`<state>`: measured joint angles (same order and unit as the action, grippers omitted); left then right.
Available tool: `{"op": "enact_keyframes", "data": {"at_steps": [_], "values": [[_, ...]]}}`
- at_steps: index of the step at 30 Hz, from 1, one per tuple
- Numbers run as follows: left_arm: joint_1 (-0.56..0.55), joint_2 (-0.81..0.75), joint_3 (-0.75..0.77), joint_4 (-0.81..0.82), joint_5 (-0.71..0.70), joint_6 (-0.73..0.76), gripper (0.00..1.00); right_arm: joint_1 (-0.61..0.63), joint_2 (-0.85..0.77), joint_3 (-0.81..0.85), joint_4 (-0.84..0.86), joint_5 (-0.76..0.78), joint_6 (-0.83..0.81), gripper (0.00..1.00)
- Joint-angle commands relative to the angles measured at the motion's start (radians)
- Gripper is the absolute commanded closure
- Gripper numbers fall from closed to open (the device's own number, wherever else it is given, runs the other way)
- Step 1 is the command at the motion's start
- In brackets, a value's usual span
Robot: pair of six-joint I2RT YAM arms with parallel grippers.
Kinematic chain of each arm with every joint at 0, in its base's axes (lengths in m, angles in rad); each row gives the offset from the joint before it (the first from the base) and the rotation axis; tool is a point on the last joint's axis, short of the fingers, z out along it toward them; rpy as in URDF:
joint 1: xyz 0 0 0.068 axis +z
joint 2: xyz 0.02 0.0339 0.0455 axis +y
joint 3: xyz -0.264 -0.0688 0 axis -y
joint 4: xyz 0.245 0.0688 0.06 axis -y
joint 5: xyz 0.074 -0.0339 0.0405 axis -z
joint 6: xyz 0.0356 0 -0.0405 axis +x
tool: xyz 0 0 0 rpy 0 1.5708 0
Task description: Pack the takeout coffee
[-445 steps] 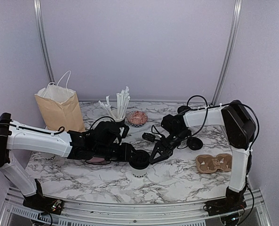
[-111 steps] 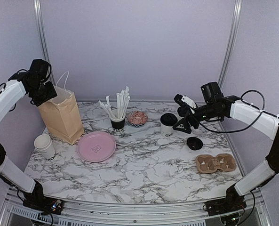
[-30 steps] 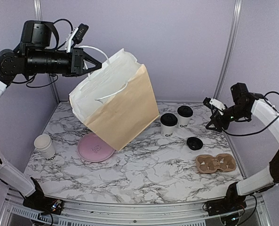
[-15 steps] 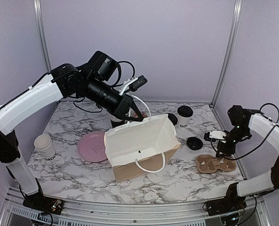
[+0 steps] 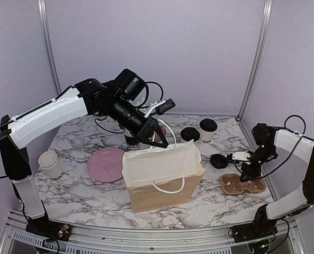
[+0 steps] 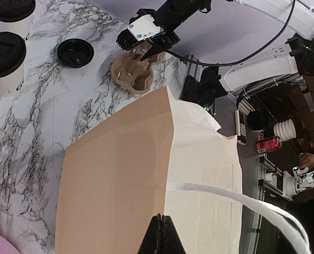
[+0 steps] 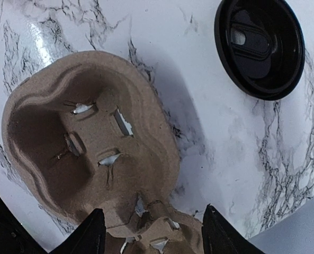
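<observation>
Two white takeout coffee cups with black lids stand at the back right, one (image 5: pixel 208 129) showing lettering and the other (image 5: pixel 190 134) partly behind the bag; the left wrist view shows both (image 6: pixel 6 53) (image 6: pixel 14 10). A brown paper bag (image 5: pixel 164 177) (image 6: pixel 119 174) stands in the middle of the table, mouth up and open. My left gripper (image 5: pixel 159 139) (image 6: pixel 162 233) is shut on the bag's back rim. My right gripper (image 5: pixel 247 172) (image 7: pixel 154 230) is open, its fingers straddling the narrow middle of a brown cardboard cup carrier (image 5: pixel 243 184) (image 7: pixel 93 137) (image 6: pixel 133 74).
A loose black lid (image 5: pixel 218 160) (image 7: pixel 260 47) (image 6: pixel 74 52) lies between the cups and the carrier. A pink plate (image 5: pixel 108 164) and a stack of lidless white cups (image 5: pixel 51 163) sit at the left. A black cup (image 5: pixel 132 142) is mostly hidden behind my left arm.
The bag has come down from the air and now stands on the table, my left gripper still on its rim. My right gripper has moved from beside the cups down over the carrier.
</observation>
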<state>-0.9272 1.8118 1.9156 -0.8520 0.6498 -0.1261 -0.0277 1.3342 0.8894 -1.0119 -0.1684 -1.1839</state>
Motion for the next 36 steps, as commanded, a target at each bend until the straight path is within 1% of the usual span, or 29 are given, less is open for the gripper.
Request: {"op": "enact_keyframes", "data": {"at_steps": [1, 3, 6, 12, 15, 21, 26, 30, 36], "values": [[0.001, 0.015, 0.015, -0.031, 0.019, 0.023, 1.0, 0.023, 0.02, 0.027, 0.051, -0.068, -0.01, 0.38], [0.001, 0.023, 0.016, -0.034, 0.018, 0.023, 1.0, 0.049, 0.036, 0.021, 0.078, -0.073, 0.005, 0.35], [0.001, 0.029, 0.019, -0.037, 0.013, 0.025, 1.0, 0.079, 0.071, 0.023, 0.112, -0.081, 0.036, 0.35], [0.001, 0.027, 0.022, -0.046, 0.001, 0.028, 1.0, 0.082, 0.153, 0.051, 0.165, -0.064, 0.095, 0.36], [0.001, 0.025, 0.019, -0.052, -0.002, 0.032, 1.0, 0.047, 0.185, 0.083, 0.182, -0.056, 0.129, 0.38], [0.001, 0.024, 0.014, -0.058, -0.008, 0.04, 1.0, -0.087, 0.249, 0.164, 0.179, -0.056, 0.158, 0.44], [0.002, 0.027, 0.016, -0.062, -0.018, 0.043, 1.0, -0.125, 0.279, 0.21, 0.188, -0.057, 0.214, 0.46], [0.002, 0.03, 0.014, -0.067, -0.034, 0.038, 1.0, -0.126, 0.228, 0.214, 0.138, -0.077, 0.225, 0.46], [0.003, 0.033, 0.023, -0.072, -0.074, 0.028, 1.0, -0.126, 0.064, 0.167, 0.041, -0.042, 0.252, 0.44]]}}
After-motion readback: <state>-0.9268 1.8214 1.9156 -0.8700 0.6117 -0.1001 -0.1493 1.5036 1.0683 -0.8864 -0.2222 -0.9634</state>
